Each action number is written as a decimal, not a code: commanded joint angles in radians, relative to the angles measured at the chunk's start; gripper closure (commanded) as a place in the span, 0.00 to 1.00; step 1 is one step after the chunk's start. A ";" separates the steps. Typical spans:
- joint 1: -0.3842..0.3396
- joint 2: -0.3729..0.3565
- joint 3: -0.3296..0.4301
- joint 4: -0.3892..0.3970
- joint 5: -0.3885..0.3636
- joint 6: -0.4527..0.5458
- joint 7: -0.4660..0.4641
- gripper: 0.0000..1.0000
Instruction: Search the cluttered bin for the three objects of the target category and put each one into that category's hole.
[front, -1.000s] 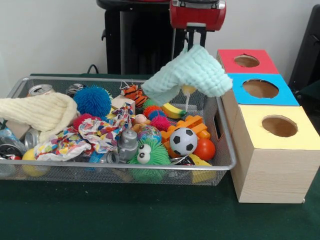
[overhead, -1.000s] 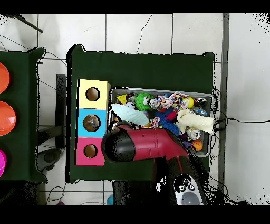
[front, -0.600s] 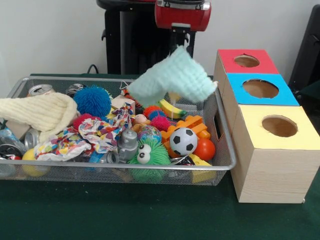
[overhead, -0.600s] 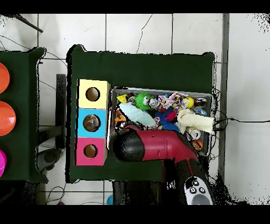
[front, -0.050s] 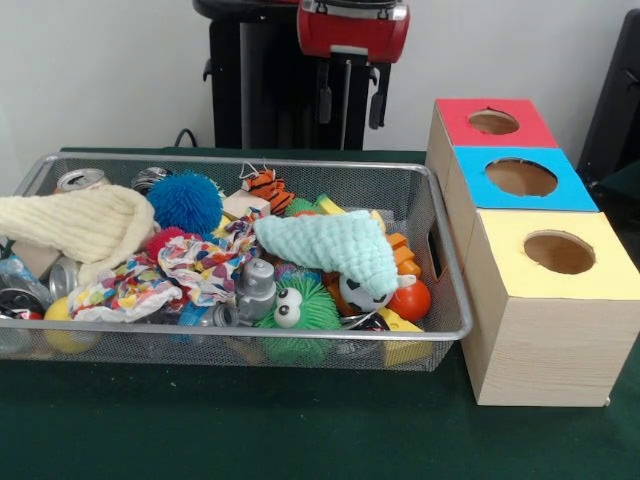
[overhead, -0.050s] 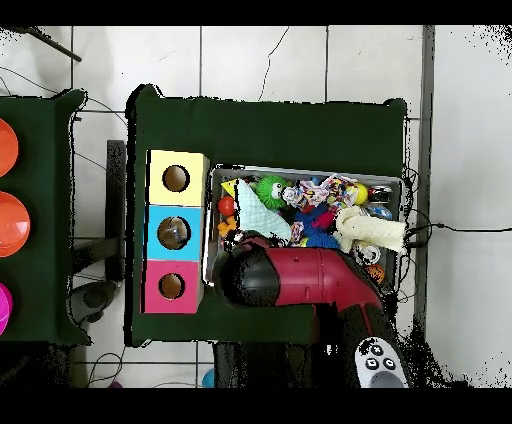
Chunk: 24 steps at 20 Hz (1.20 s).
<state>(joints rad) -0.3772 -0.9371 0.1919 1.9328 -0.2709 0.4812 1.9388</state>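
The claw hangs empty with its fingers spread, high above the back of the bin and touching nothing. Below and a little forward of it, a mint cloth lies draped over the toys at the bin's right end, half covering a football beside an orange ball. None of the three holes, red, blue or yellow, in the box on the desk shows anything being fed in. I judge the search step is in hand: nothing is gripped. Which category is wanted cannot be told; the next move calls for descending onto a chosen item and closing on it alone.
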 joint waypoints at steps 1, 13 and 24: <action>-0.030 0.044 0.011 0.030 -0.003 -0.012 0.056 0.00; -0.231 0.147 0.105 0.035 -0.125 -0.117 -0.124 0.00; -0.385 0.245 0.180 -0.005 -0.312 -0.145 -0.182 0.00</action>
<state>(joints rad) -0.7345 -0.7664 0.2602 1.9365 -0.4815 0.3900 1.9388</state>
